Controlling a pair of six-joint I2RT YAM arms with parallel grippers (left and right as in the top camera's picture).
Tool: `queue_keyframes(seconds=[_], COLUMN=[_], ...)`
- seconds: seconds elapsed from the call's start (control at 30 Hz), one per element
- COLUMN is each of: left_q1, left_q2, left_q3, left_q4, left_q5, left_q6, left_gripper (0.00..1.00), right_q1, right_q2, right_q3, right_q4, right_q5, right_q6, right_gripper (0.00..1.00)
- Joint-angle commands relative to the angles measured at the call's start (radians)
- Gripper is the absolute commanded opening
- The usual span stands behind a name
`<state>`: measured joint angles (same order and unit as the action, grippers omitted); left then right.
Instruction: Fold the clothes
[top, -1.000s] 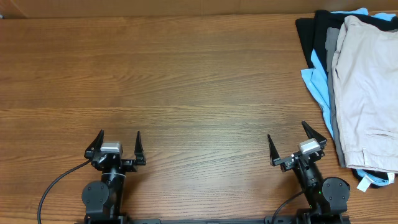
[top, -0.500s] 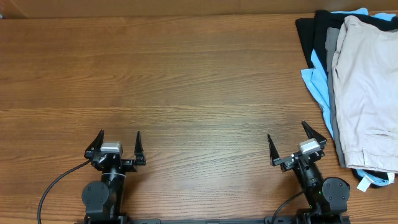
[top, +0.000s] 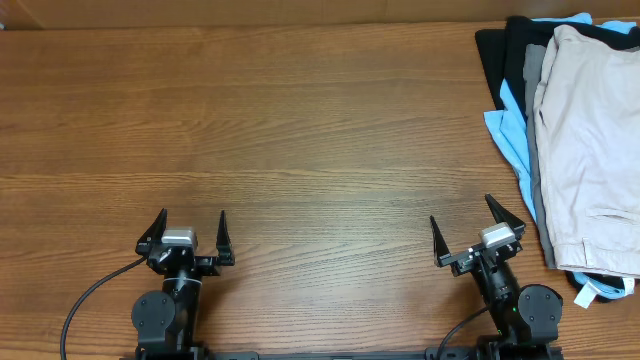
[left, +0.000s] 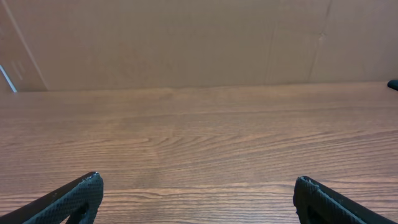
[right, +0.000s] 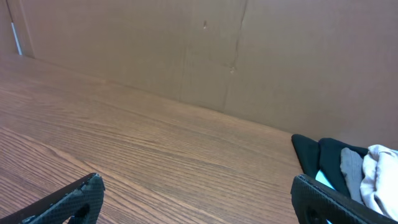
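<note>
The pale beige shorts (top: 592, 140) lie on top of a pile at the table's far right edge, partly cut off by the frame. A corner of them shows at the right edge of the right wrist view (right: 380, 174). My left gripper (top: 192, 228) is open and empty near the front edge at the left; its fingers frame bare wood in the left wrist view (left: 196, 186). My right gripper (top: 478, 222) is open and empty near the front edge, a short way left of the pile; it also shows in the right wrist view (right: 194, 190).
Under the shorts lie a grey garment (top: 536, 120), a light-blue garment (top: 512, 130) and a black garment (top: 497, 60). A brown cardboard wall (left: 186, 37) stands along the table's back edge. The wooden table (top: 300, 130) stretches left of the pile.
</note>
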<state>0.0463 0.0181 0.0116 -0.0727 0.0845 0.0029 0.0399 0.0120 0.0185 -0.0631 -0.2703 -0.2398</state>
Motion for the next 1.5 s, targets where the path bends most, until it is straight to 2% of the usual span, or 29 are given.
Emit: queue_keyframes(seconds=[0.0,1.13,1.47], left_q1=[0.0,0.0,0.0], left_q2=[0.003,0.003,0.003], left_q3=[-0.007,-0.007,-0.007], left_q4=[0.002,0.003,0.048], left_q5=[-0.014,-0.022,0.008], left_q6=[0.019,0.02,0.016], left_gripper=[1.0,1.0,1.0], right_q1=[-0.002,-0.002,-0.002], right_q2=[-0.005,-0.005,-0.005], right_q3=[-0.01,-0.01,-0.01], right_q4=[0.005,0.006,0.103], right_q5=[0.008,0.008,0.008], right_q6=[0.005,0.005,0.011], right_gripper=[1.0,1.0,1.0])
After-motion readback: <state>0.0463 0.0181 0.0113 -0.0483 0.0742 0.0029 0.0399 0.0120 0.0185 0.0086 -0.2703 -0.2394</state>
